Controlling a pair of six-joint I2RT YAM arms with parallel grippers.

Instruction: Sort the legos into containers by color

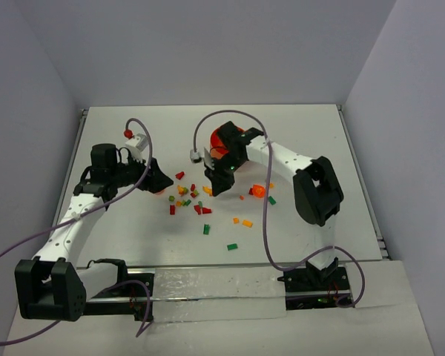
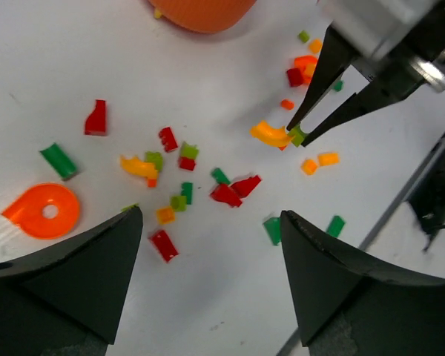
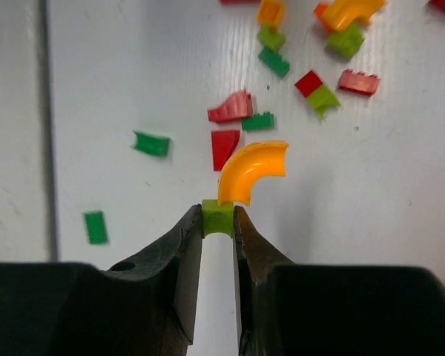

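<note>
legos (image 2: pixel 226 194) red, green, orange, yellow; bowl (image 2: pixel 200 11) orange; table (image 2: pixel 74 67) white

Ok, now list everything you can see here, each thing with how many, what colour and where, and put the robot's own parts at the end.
Loose legos: roughly twenty; red, green, orange, yellow; scattered mid-table.
Lime brick: one; lime green; pinched between the right gripper's fingers.
Curved piece: one; yellow-orange; lying against the lime brick.
Flat ring piece: one; orange; on the table by the left gripper.
Bowl: one; orange; beyond the scatter, partly hidden by the right arm.
Table: one; white; under everything.
Cables: two; purple; one along each arm.
Left gripper: one; black; open, above the scatter.
Right gripper: one; black; shut on the lime brick.
</note>
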